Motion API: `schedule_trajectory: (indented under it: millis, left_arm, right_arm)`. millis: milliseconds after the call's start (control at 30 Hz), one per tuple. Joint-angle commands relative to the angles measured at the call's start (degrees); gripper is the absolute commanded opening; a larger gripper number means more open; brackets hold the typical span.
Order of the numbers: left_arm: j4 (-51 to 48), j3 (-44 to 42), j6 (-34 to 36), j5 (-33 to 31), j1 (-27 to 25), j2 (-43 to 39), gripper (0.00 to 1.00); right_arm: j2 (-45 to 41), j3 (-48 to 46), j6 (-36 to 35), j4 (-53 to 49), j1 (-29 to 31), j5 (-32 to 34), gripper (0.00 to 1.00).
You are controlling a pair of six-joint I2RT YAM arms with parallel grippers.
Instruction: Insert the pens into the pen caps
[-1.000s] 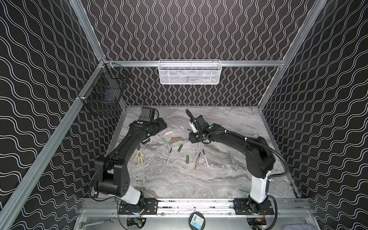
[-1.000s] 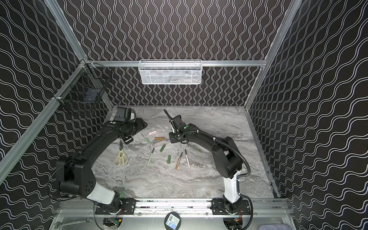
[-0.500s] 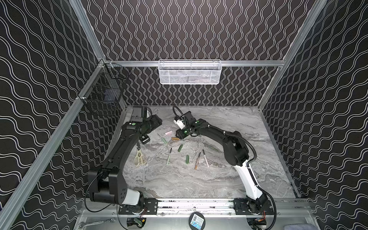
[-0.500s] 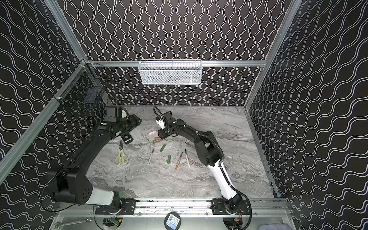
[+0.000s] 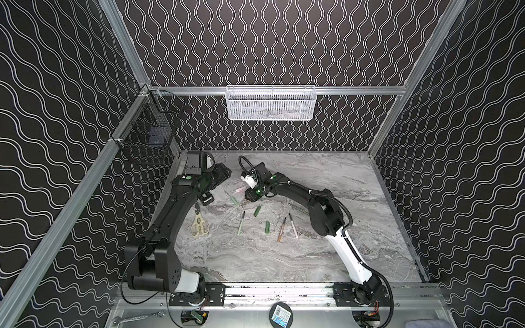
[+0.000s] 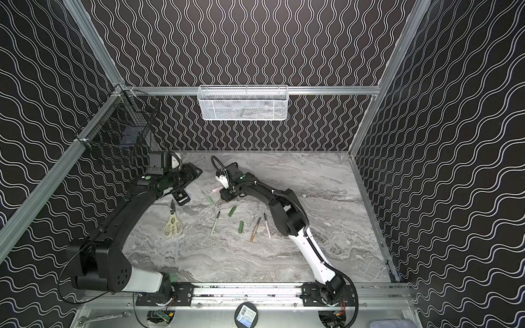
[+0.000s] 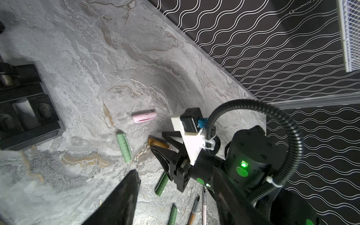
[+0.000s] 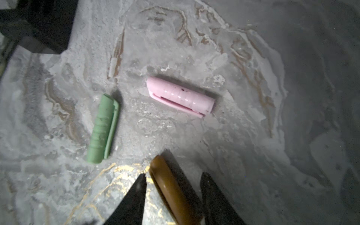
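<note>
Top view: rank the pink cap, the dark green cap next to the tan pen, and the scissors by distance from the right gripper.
In a top view:
1. pink cap: close by the right gripper, on its back-wall side.
2. dark green cap: toward the front, beside the tan pen.
3. scissors: farthest, on the left side.

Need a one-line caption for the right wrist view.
Right gripper straddles a brown cap on the marble table; pink cap and green cap lie beyond.

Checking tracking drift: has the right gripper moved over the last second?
Yes. The right gripper has shifted left in a top view, closer to the pink cap, which lies unmoved.
</note>
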Motion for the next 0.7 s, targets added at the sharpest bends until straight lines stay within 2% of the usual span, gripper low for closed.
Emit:
schedule_trajectory:
  millis: [0,133,200,333,667]
  left_arm:
    - [2.6,0.0,-0.3,0.9,0.4,-0.1,0.64]
    - [2.8,-0.1,-0.6,1.4,0.8,-0.1,0.64]
    - [3.1,-0.3,-0.7,1.5,0.9,-0.3,0.64]
    - [3.1,-0.4,-0.9,1.7,1.2,-0.4,0.64]
    - [3.5,-0.7,-1.2,1.9,1.4,-0.9,0.65]
  right_arm:
    - [0.6,-0.1,0.3,-2.6,0.5,5.0,0.46]
    - [-1.5,-2.7,2.0,-1.0,1.0,9.1,0.40]
    - [-2.0,-3.0,3.7,-1.0,1.2,11.6,0.34]
    - [-3.8,-5.5,6.7,0.5,1.5,15.5,0.33]
    - [-9.3,-15.3,10.8,4.5,1.5,18.5,0.26]
